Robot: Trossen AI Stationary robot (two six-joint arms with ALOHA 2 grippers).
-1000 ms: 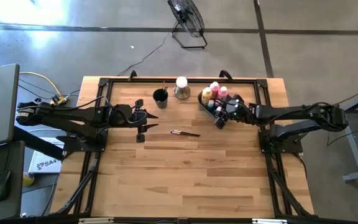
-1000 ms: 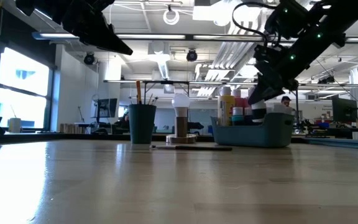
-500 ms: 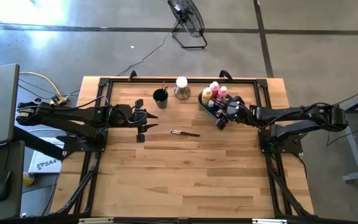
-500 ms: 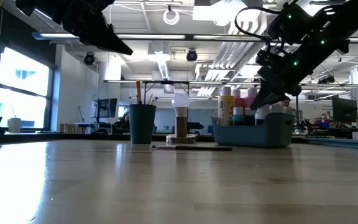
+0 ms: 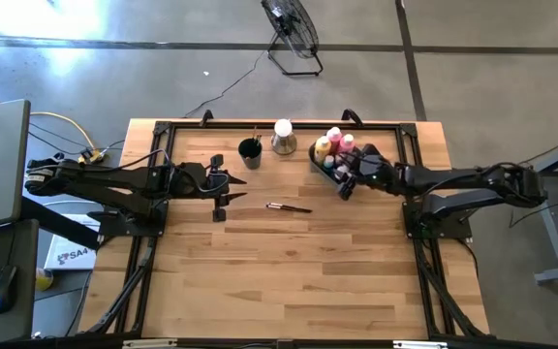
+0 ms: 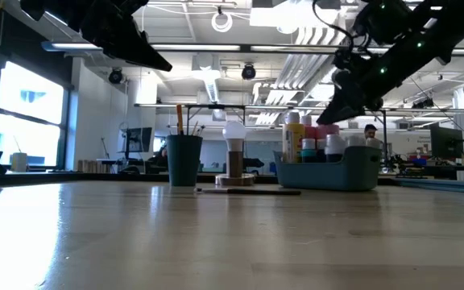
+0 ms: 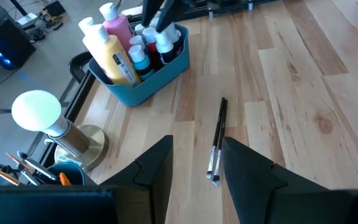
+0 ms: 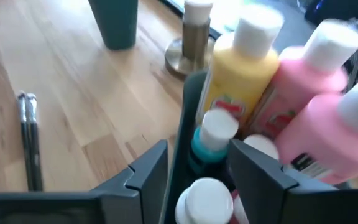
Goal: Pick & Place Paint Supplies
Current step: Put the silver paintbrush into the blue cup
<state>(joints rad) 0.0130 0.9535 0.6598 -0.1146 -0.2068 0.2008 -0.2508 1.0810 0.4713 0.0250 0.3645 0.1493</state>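
Wooden table (image 5: 289,281) with the left gripper (image 5: 223,201) waiting at its left side, fingers apart and empty, the right gripper (image 6: 335,109) raised above the blue bin (image 6: 353,171), fingers parted on nothing, bottles (image 8: 247,68) and pots (image 8: 205,200) standing in the bin, and two brushes (image 7: 217,140) lying mid-table.

The near half of the tabletop (image 5: 289,281) is left bare, so wide passage is offered there. Behind the two brushes (image 5: 289,207), the far edge is crowded: the dark cup (image 5: 250,152) and the white-domed stand (image 5: 283,137) are set close together, with the bin (image 6: 329,171) just beside them. Access to the bin from above is blocked by the right pincer (image 5: 349,181) and the upright bottles (image 6: 295,137).
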